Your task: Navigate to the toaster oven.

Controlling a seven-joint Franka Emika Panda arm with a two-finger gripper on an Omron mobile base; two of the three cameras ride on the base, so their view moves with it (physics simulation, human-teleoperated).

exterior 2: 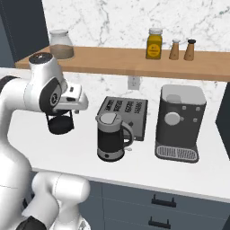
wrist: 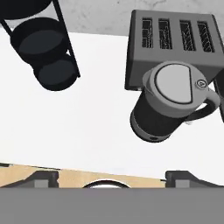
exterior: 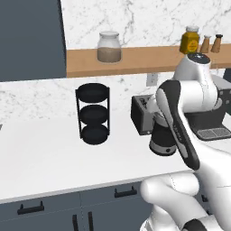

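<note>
A mobile Franka arm faces a stretch of white bench (exterior 2: 188,177) in a simulated kitchen, its search for the toaster oven apparently unfinished: no boxy oven with knobs and a glass door appears among the appliances in front of it, so where the oven stands cannot be told from here. The base is parked close to the bench edge, and by the look of things it must drive on along the run of cabinets before the task can be called done.

Lined up on the bench are a black three-tier stand (exterior: 93,113), a dark four-slot toaster (exterior 2: 124,113), a grey electric kettle (exterior 2: 110,136) just in front of it, and a grey coffee machine (exterior 2: 179,122) to the right. A wooden shelf (exterior 2: 130,58) on the marble wall above carries a glass jar (exterior: 108,47), a yellow-labelled jar (exterior 2: 154,43) and two small shakers (exterior 2: 182,49).

The arm is folded high over the bench, hand pointing down towards the kettle and toaster. The end effector (wrist: 111,177) shows its two dark fingertips (wrist: 43,178) set wide apart at the bottom of the hand view, parted and holding nothing. Nothing blocks the base visibly; the kettle and toaster lie under the raised hand.
</note>
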